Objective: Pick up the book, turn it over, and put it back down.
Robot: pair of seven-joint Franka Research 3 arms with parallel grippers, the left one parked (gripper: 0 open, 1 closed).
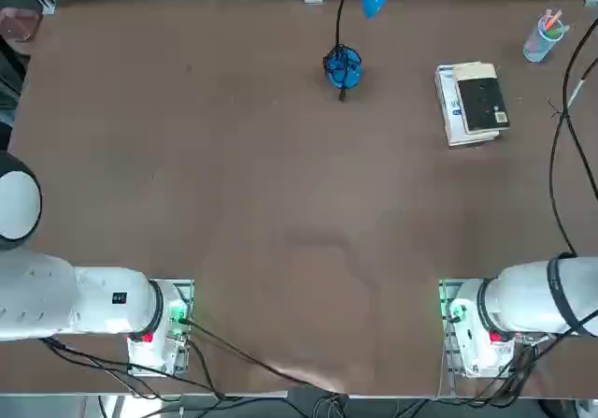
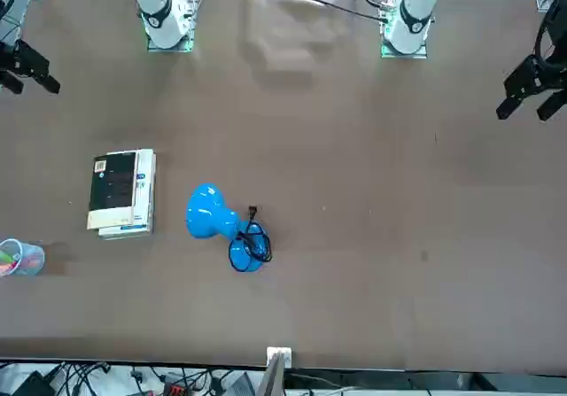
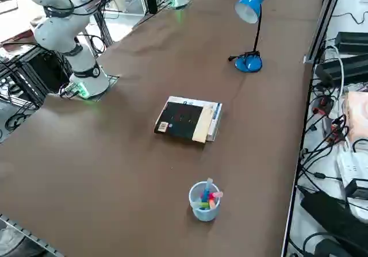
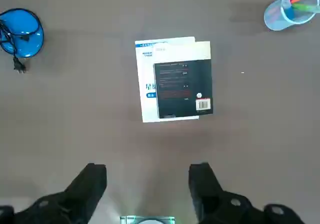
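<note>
Black gripper fingers [image 4: 95,184] of the right gripper [image 4: 147,181] fill the near edge of the wrist view, spread wide apart with nothing between them, hanging well above the brown table [image 1: 234,203]. Below and ahead lies the book [image 4: 175,79], a small thick rectangular volume lying flat, black face up, with a white-and-blue strip along one side and white page edges. It sits on the robot's right side of the table, between a blue desk lamp [image 1: 344,63] and a clear plastic cup of coloured pens [image 1: 544,36], apart from both. It may be two stacked pieces, since a pale layer shows offset beneath the black cover. The book looks stiff and moderately heavy, with smooth covers; a pinch across the narrower width, fingers straddling the long edges, seems soundest.
</note>
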